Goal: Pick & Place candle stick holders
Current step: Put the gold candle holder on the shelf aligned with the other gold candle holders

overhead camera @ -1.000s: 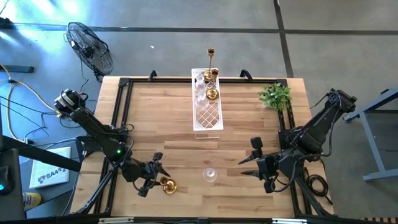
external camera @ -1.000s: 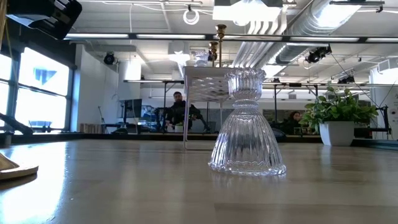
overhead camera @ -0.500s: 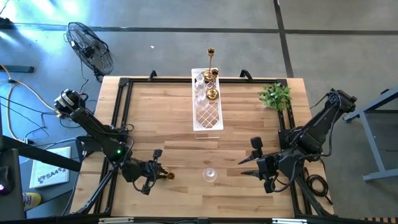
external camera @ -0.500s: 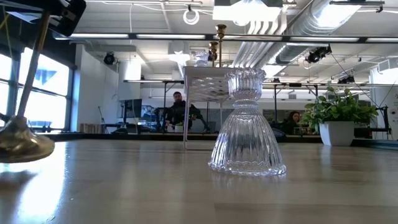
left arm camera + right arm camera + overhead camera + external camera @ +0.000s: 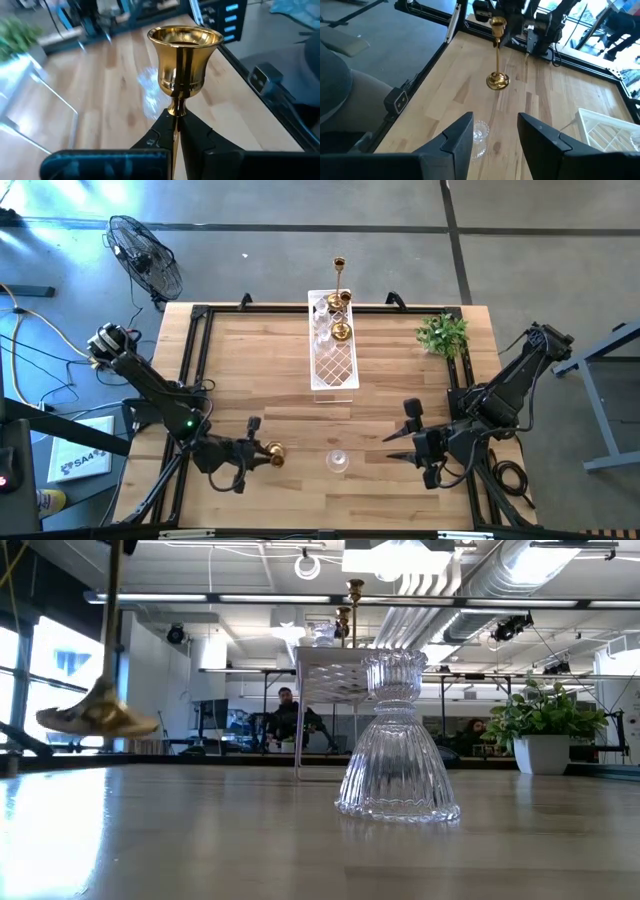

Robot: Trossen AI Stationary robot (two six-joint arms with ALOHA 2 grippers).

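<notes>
My left gripper (image 5: 256,454) is shut on a tall gold candle stick holder (image 5: 497,55) near the table's front left. The holder has a cup on top (image 5: 185,52), a slim stem and a round base (image 5: 98,718). A clear glass holder (image 5: 337,460) stands on its wide foot on the table between the arms; it also shows in the low view (image 5: 398,740). My right gripper (image 5: 495,140) is open and empty at the front right (image 5: 405,442). Two other tall gold holders and glass ones stand in the white tray (image 5: 333,365). My left gripper pinches the holder's slim stem (image 5: 175,112) just below the cup, between its two fingers (image 5: 200,137). The fingers come about level from the table's left and lie across the stem. The holder hangs nearly upright, cup up, with its base lifted clear of the table.
The white lattice tray stands at the far middle of the table. A small green plant (image 5: 443,333) in a white pot (image 5: 545,752) stands at the far right. A black frame (image 5: 195,370) borders the wooden table top. People sit in the room beyond the table.
My left gripper has risen and turned, closing on the gold holder. The holder first stood with its base on the table, and now hangs upright, lifted clear. It has also shifted a little toward the table's far edge.
</notes>
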